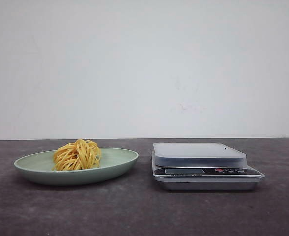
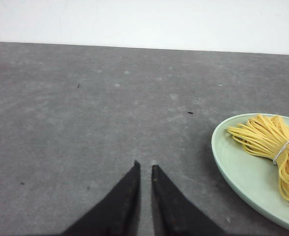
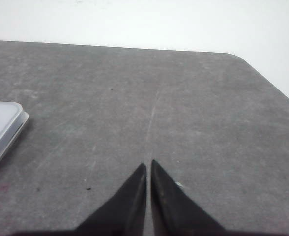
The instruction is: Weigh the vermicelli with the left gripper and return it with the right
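A yellow bundle of vermicelli (image 1: pixel 77 155) lies on a pale green plate (image 1: pixel 117 164) at the left of the dark table. It also shows in the left wrist view (image 2: pixel 274 147), tied with a white band, on the plate (image 2: pixel 238 167). A silver kitchen scale (image 1: pixel 203 167) with an empty top stands to the right of the plate. My left gripper (image 2: pixel 145 165) is shut and empty over bare table, apart from the plate. My right gripper (image 3: pixel 149 163) is shut and empty over bare table, apart from the scale's corner (image 3: pixel 4 125). Neither gripper shows in the front view.
The table's far edge meets a white wall (image 1: pixel 144 69). In the right wrist view the table's rounded corner (image 3: pixel 243 58) and its side edge show beyond the gripper.
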